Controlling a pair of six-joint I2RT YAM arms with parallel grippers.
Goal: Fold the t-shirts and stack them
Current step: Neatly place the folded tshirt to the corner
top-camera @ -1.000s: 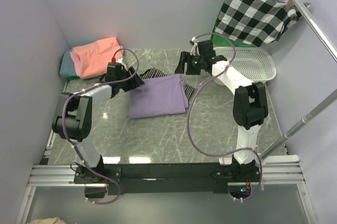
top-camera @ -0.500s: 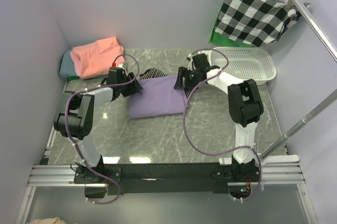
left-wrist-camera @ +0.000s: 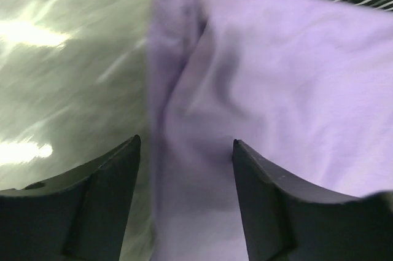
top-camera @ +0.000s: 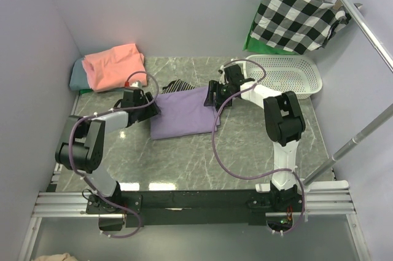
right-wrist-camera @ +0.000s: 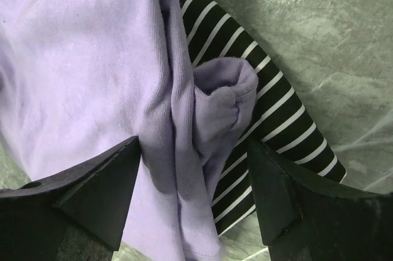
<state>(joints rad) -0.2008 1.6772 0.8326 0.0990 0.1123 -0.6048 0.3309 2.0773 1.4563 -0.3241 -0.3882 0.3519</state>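
From the top view you can see the right gripper's fingers at the lavender t-shirt's right edge. The left wrist view is blurred, so fine folds are hard to read there. The grey-teal t-shirt is mostly hidden under the salmon-pink t-shirt, which lies on it in the far left corner of the table. A black-and-white striped cloth is largely covered by the lavender t-shirt; only its far edge and right corner show.

The lavender t-shirt lies folded into a rough rectangle in the middle of the table, between your two arms. Its left edge is bunched into a soft ridge. At its right edge a sleeve is rolled into a small lump over the stripes.

Your left gripper is at the shirt's left edge, jaws spread wide with the ridge of cloth between them. Your right gripper is at the far right corner, jaws likewise released, straddling the folded edge. You cannot tell from these views whether the fingers press on the fabric.
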